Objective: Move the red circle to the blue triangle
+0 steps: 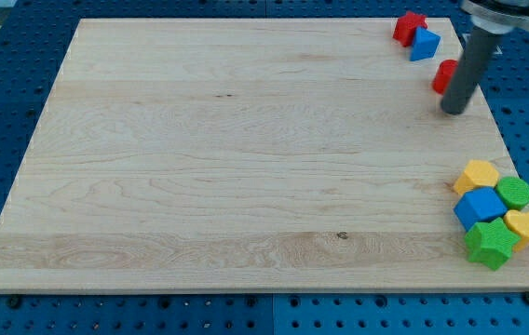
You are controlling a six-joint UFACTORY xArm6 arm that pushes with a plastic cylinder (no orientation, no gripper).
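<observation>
The surface [246, 158] is a light wooden board occupying most of the camera view, laid on a blue perforated base.

The arm enters from the view's top right corner. It carries no jawed end effector: it ends in a straight dark rod, so there is nothing to stand apart, together, or clamped on anything. My tip [452, 112] rests on the board near the view's right edge, just to the view's right of and slightly below the red circle [444, 75]. The rod overlaps the circle's right side; contact appears likely but cannot be confirmed.

A cluster of five blocks lies at the view's bottom right: a blue block [480, 207], a green star-shaped block [490, 244], a yellow block [478, 174], a yellow heart-shaped block [527, 224] and a green round block [515, 192]. None belongs to the task.

The blue triangle [425, 44] lies near the view's top right, touching a red block [409, 26] on its upper left. The red circle lies near the triangle, below and to its right, with a gap between them.

Judged step: final approach, circle not yet at the triangle. The next move calls for a short push toward the view's top left. The tip should be placed at the circle's lower right, in line with the triangle, so that the circle does not slip sideways off the rod.
</observation>
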